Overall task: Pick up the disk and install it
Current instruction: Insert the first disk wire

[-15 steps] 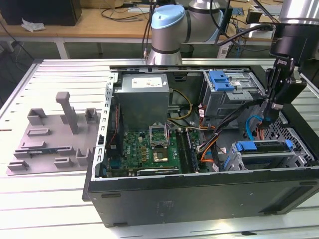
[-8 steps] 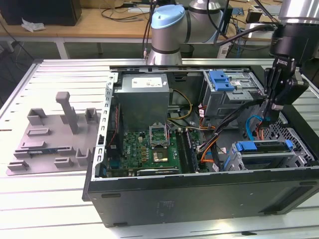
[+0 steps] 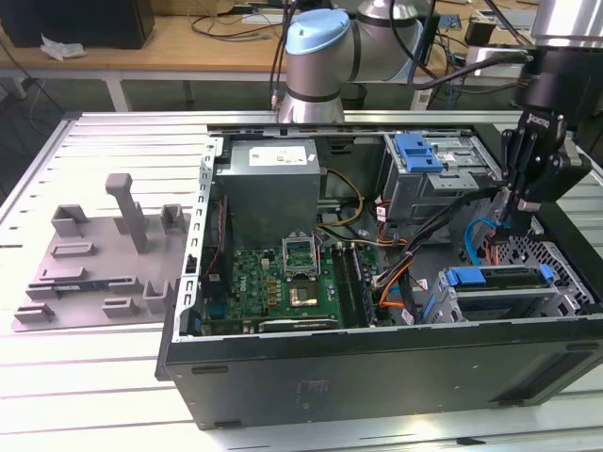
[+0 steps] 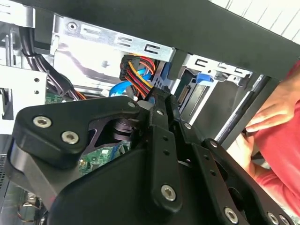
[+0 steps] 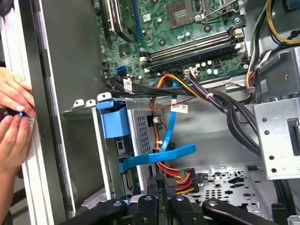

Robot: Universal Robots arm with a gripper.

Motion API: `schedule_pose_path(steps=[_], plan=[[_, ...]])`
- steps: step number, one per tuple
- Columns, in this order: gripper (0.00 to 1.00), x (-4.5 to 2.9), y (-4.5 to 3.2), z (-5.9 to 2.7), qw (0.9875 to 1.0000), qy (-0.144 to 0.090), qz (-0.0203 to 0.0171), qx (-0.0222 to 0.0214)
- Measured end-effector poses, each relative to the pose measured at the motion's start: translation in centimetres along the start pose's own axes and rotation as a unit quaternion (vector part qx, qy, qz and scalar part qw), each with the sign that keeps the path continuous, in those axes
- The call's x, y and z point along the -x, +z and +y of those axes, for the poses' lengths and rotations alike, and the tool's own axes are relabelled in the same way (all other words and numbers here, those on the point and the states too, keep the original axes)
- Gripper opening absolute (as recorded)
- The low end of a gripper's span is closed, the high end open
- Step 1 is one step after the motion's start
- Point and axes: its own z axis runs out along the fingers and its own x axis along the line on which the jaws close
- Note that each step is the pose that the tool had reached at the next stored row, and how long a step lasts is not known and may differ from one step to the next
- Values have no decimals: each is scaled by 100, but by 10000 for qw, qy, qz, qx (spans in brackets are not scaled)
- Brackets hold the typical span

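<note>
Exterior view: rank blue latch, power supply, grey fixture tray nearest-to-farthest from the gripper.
1. blue latch, atop the drive cage near the gripper.
2. power supply, inside the case's far corner.
3. grey fixture tray, outside the case, exterior view's left.

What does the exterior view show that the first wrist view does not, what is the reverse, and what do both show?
Exterior view, not first wrist view: the grey fixture plate beside the computer case, the power supply and the arm's blue-capped joint. First wrist view, not exterior view: a person's hands at the case's edge. Both: the motherboard, the blue cable and the gripper inside the case.
</note>
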Motion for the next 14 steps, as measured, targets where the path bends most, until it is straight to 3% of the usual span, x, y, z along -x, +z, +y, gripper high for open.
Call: schedule_pose_path(steps=[4,5,14], plan=[[17,-93,33,-18,9993,-24,-358,59],[17,-109,39,-21,9991,-34,-407,65],[17,-201,56,-33,9987,-173,-481,36]])
